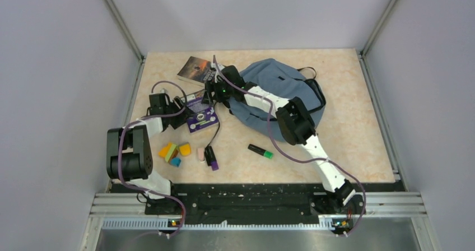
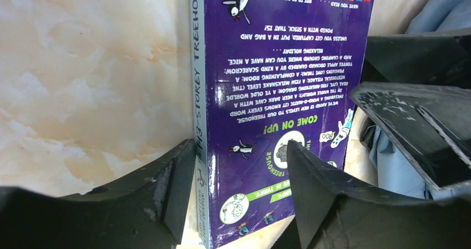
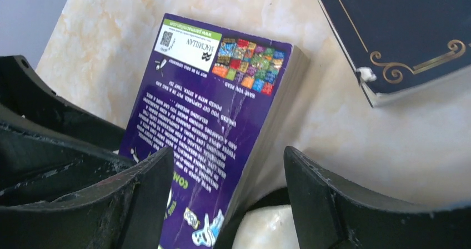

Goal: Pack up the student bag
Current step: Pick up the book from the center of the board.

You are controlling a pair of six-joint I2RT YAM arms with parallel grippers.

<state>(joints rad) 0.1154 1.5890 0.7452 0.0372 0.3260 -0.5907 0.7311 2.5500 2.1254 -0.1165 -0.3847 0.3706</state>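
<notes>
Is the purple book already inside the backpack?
No, the purple book lies on the table beside the backpack, not in it.

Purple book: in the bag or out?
Out. The purple book lies on the table, back cover up, just left of the bag; no part of it is inside.

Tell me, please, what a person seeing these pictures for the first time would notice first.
The eye goes first to the purple book, left of centre on the table, with the left end effector and the right end effector both set astride it. Next comes the big slate-blue student bag lying to its right, under the right arm, and a dark book near the far edge.
</notes>
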